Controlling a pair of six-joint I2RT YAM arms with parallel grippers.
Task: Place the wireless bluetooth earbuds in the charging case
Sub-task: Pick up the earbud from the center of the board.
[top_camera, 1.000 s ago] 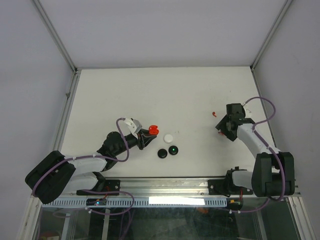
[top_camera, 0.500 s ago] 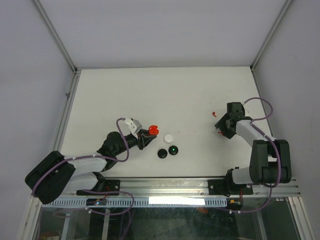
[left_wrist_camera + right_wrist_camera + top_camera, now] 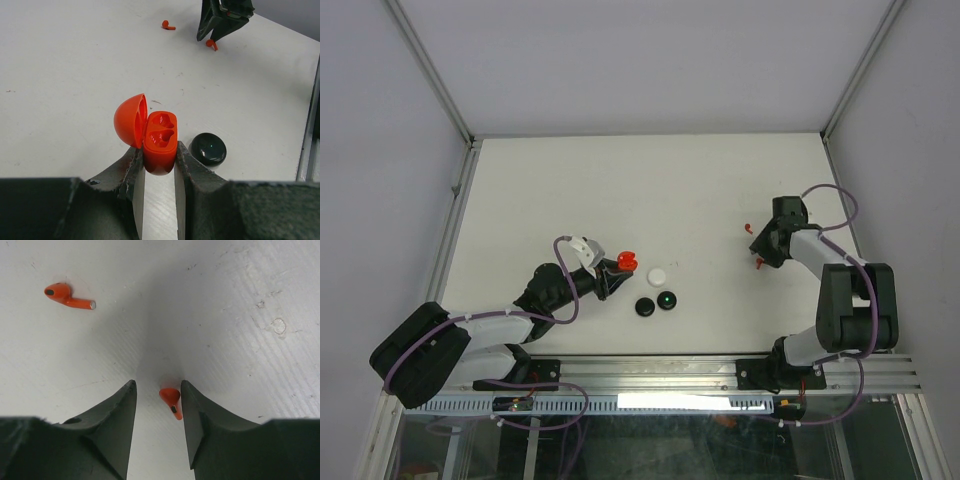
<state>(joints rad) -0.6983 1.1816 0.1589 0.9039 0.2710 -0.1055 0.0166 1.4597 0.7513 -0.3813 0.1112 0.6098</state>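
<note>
Red charging case, lid open, clamped in left hand; right hand apart, straddling red earbud.

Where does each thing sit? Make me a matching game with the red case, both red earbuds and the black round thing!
1 open red plastic charging case
2 farther red stemmed earbud
3 nearer red stemmed earbud
4 black round disc, green light

A between the right tool's open fingers
B clamped in the left tool
C beside another black disc
D alone on the white table

Pairs: 1-B, 2-D, 3-A, 4-C
</note>
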